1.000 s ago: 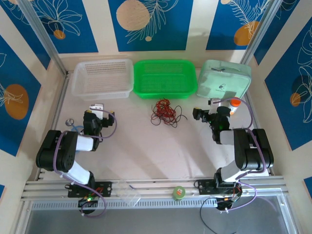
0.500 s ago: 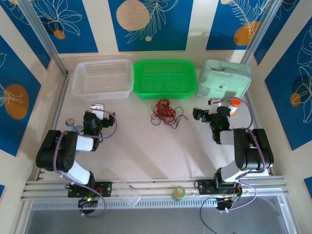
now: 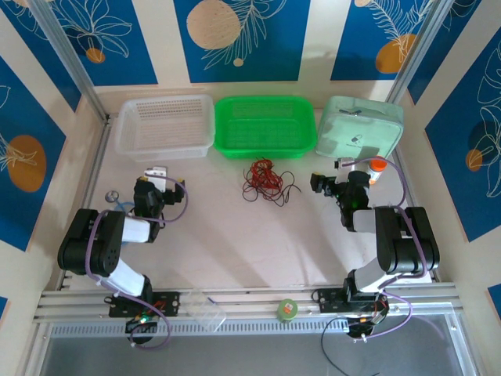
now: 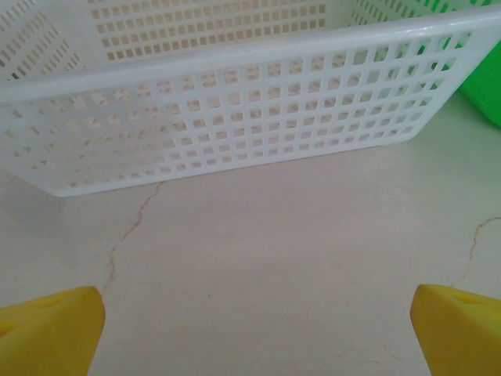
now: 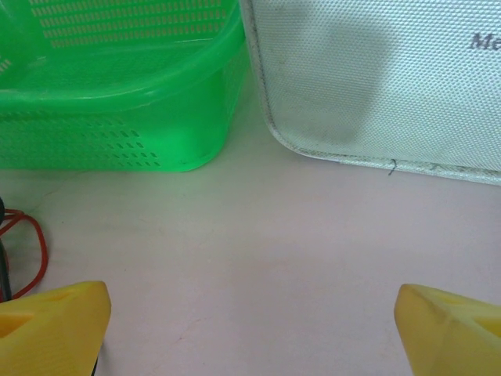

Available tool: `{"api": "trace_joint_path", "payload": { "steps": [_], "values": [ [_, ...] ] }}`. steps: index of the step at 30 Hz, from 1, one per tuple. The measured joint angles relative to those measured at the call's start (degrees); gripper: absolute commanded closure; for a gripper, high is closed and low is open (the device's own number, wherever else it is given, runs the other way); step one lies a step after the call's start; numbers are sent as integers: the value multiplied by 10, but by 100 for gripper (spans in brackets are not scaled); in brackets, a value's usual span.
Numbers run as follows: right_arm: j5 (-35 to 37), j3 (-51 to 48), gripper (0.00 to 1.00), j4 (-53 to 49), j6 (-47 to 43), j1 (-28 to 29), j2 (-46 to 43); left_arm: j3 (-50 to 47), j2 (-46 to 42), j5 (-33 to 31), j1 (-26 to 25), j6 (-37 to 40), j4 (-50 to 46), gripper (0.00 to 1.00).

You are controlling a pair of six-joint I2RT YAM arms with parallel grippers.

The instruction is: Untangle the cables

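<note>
Desk (image 3: 235,243) pale. At its far edge, in a row: white basket (image 3: 164,125) on the left, green basket (image 3: 266,125) in the middle, pale zipped case (image 3: 360,129) on the right. Nearer, left end effector (image 4: 250,329) with yellow jaws spread wide and nothing between them, facing the white basket. Right end effector (image 5: 250,329) also spread wide and empty, facing the gap between green basket and case. Cables, a loose knot of red and black wires lying flat just in front of the green basket, between the two end effectors and apart from both.

Judged as the approach step, with no wire gripped yet. To do it well:
- Bring the right end effector left and down to the outer edge of the knot, not to its dense middle.
- Choose one loose black loop on the near right side and close gently on that single strand.
- Hold the rest down with the left end effector.
- Pull slowly and sideways, not upward, so as not to tighten the knot or drag the whole bunch.
- Keep away from the green basket wall.

Compared with one second ago in the top view: no visible change. Same pose of both end effectors, same place and shape of the knot.
</note>
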Motion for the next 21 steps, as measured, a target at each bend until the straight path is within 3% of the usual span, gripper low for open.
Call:
{"api": "trace_joint_path", "payload": {
  "steps": [3,8,13,16,21],
  "values": [
    [21,14,8,-76,5,2,-45,-2,-54,-24,-1,-1,-46,0],
    [56,102,9,-265,31,19,-214,38,-264,-125,-2,-78,-220,0],
    [58,218,9,-440,80,58,-312,142,-357,-112,-7,-165,-385,0],
    [51,284,9,-553,106,122,-294,178,-361,-71,-26,-199,-472,0],
    [42,392,17,-682,143,255,-146,194,-342,-28,-99,-232,-597,0]
  ]
}}
